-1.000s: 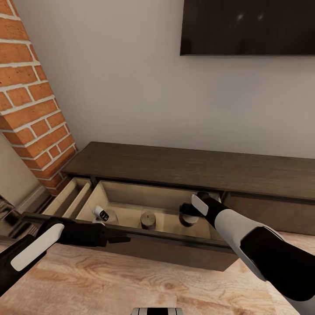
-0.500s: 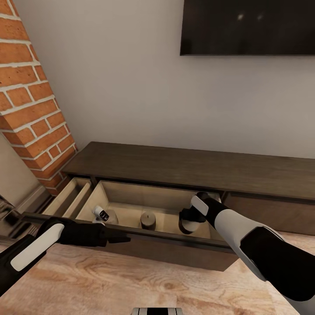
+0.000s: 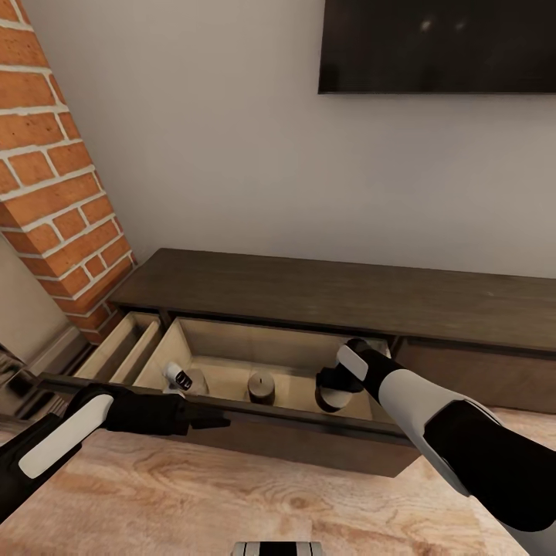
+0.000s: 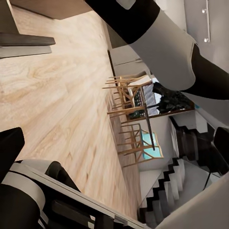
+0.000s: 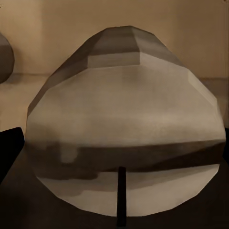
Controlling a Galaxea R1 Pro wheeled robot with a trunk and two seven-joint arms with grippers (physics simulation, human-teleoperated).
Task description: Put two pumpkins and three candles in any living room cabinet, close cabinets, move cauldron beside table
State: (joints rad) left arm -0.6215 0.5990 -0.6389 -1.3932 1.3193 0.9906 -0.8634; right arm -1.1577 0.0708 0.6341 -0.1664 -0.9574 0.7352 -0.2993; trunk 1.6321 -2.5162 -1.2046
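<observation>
R gripper [image 3: 333, 384] on candle [image 3: 332, 399] in drawer [image 3: 202, 338] — grip unclear; L [image 3: 210, 421] looks open.

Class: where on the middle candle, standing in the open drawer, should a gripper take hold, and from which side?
Grip the upright middle candle across its round sides, coming straight down from above: the drawer walls block a sideways approach, and only its top is open.

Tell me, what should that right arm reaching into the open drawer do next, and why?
Probably open the right gripper and lift out. The candle it holds seems to sit on the floor of the cabinet drawer, beside another candle; the right wrist view shows it close between the fingers.
</observation>
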